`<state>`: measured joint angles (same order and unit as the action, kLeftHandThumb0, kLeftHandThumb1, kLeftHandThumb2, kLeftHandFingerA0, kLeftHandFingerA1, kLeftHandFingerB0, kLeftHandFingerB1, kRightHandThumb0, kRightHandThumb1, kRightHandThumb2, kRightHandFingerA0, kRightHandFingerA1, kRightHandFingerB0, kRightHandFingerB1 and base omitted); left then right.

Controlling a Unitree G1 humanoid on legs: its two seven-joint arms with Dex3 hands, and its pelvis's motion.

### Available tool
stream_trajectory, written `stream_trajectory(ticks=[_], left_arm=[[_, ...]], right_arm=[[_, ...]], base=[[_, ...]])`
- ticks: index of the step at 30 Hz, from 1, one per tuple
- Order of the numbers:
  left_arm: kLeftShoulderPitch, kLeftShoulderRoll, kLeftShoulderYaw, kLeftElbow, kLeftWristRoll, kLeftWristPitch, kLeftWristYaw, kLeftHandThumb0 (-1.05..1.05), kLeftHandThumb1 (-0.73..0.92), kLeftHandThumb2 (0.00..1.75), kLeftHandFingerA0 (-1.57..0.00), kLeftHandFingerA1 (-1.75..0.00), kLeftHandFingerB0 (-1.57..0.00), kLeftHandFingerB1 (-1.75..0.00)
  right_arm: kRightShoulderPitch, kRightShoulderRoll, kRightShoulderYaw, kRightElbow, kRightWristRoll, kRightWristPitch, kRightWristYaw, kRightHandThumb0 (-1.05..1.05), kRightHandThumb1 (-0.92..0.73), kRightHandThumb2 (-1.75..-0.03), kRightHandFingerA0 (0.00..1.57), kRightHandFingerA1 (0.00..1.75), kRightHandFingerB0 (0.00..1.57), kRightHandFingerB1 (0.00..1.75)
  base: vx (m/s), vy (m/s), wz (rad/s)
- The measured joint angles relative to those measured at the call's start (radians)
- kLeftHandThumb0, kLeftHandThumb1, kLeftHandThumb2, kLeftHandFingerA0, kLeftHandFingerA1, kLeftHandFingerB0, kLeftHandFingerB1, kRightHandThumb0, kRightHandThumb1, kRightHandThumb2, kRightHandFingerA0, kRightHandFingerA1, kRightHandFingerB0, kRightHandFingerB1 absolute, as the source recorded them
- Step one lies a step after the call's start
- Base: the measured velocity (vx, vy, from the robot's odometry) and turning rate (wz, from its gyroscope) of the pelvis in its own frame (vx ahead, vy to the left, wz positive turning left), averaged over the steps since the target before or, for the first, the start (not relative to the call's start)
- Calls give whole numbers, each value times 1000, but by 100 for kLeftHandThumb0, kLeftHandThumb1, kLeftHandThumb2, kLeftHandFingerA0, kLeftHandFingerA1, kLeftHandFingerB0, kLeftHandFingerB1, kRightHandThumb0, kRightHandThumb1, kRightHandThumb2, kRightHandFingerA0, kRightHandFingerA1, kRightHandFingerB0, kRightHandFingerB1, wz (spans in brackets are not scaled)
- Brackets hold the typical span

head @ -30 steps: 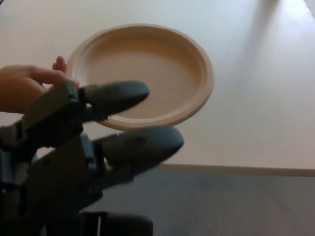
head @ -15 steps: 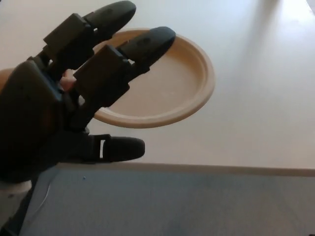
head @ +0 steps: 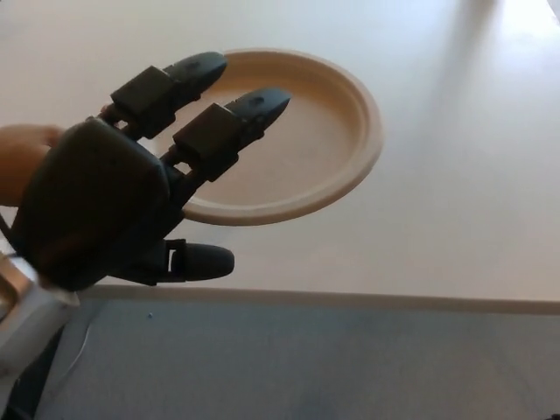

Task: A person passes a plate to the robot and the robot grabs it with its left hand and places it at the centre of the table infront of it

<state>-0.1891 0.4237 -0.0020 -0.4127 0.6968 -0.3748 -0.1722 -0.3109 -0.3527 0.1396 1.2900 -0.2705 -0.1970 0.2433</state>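
Observation:
A round beige paper plate [head: 306, 140] hangs above the table, held from the left by a person's hand [head: 22, 157] that my own hand mostly hides. My left hand [head: 131, 197] is open. Its two fingers [head: 232, 118] lie stretched over the plate's left part, and its thumb [head: 197, 261] juts out below the plate's near rim. I cannot tell whether the fingers touch the plate. My right hand is out of the picture.
The pale table [head: 455, 192] fills the upper picture; its front edge [head: 394, 302] runs across the lower third. Below the edge lies grey floor [head: 350, 367].
My left hand has turned back-up and reached forward over the plate, fingers now on top and thumb beneath. The plate has barely moved.

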Motion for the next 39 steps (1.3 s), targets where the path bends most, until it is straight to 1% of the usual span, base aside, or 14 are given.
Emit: stream_trajectory(ticks=[1,5,9,13,14,16,19,21,22,27,28,34,38,39], left_arm=[[-6,2,-13,27,17,11,0,-96,58,64,-1,-24,-2,-25],[-20,16,-45,84,61,36,0,-84,49,93,-6,-16,-6,-16],[-41,21,-80,144,115,55,9,-91,45,78,-7,-24,-2,-17],[-85,8,-113,215,173,86,38,-62,52,58,-12,-29,-2,-24],[-95,4,-118,229,185,93,47,-2,59,68,-12,-36,-2,-20],[-123,-12,-134,274,215,107,91,17,64,64,-14,-33,-7,-24],[-144,-27,-145,312,237,115,134,8,44,91,-7,-46,-1,-45],[-165,-37,-152,341,251,122,169,5,64,58,-21,-32,-12,-34],[-177,-44,-157,356,262,128,188,3,45,92,-12,-49,-11,-50],[-216,-85,-177,414,290,153,265,3,45,94,-20,-53,-28,-54],[-222,-90,-181,426,294,155,279,1,64,62,-38,-40,-54,-38],[-275,-113,-209,498,324,183,373,-13,57,59,-74,-43,-78,-47],[-296,-101,-228,524,330,183,407,-9,57,58,-94,-55,-94,-74],[-297,-99,-231,527,331,183,411,-7,61,59,-95,-59,-76,-115]], right_arm=[[-1,0,-3,0,1,2,3,-67,-51,-90,36,66,14,51],[-4,-2,-11,0,4,5,16,-69,-52,-90,31,63,15,51],[-5,-4,-10,-1,3,7,20,-69,-52,-90,34,64,15,50],[-6,-5,-9,-1,2,7,24,-67,-53,-90,31,64,14,50],[-6,-5,-9,-2,2,7,25,-66,-53,-90,29,62,13,49],[-6,-6,-8,-2,2,7,27,-66,-52,-90,28,62,14,50],[-8,-6,-8,-2,2,8,27,-67,-68,-60,25,56,19,39],[-11,-6,-8,-2,2,8,27,-69,-68,-59,23,56,19,40],[-13,-6,-8,-2,2,8,28,-71,-52,-90,26,60,14,49],[-19,-6,-10,-2,3,7,30,-74,-52,-92,27,63,14,51],[-20,-6,-10,-2,3,7,31,-74,-54,-95,44,69,14,50],[-39,-6,-6,-2,0,7,34,-73,-75,-63,29,57,21,41],[-42,-7,4,-2,-3,3,34,-76,-80,-65,38,59,24,41],[-42,-7,7,-2,-4,3,34,-78,-82,-65,35,60,23,41]], base=[[0,0,0],[0,0,0],[0,0,0],[0,0,0],[0,0,0],[0,0,0],[0,0,0],[0,0,0],[0,0,0],[0,0,0],[0,0,0],[0,0,0],[0,0,0],[0,0,0]])
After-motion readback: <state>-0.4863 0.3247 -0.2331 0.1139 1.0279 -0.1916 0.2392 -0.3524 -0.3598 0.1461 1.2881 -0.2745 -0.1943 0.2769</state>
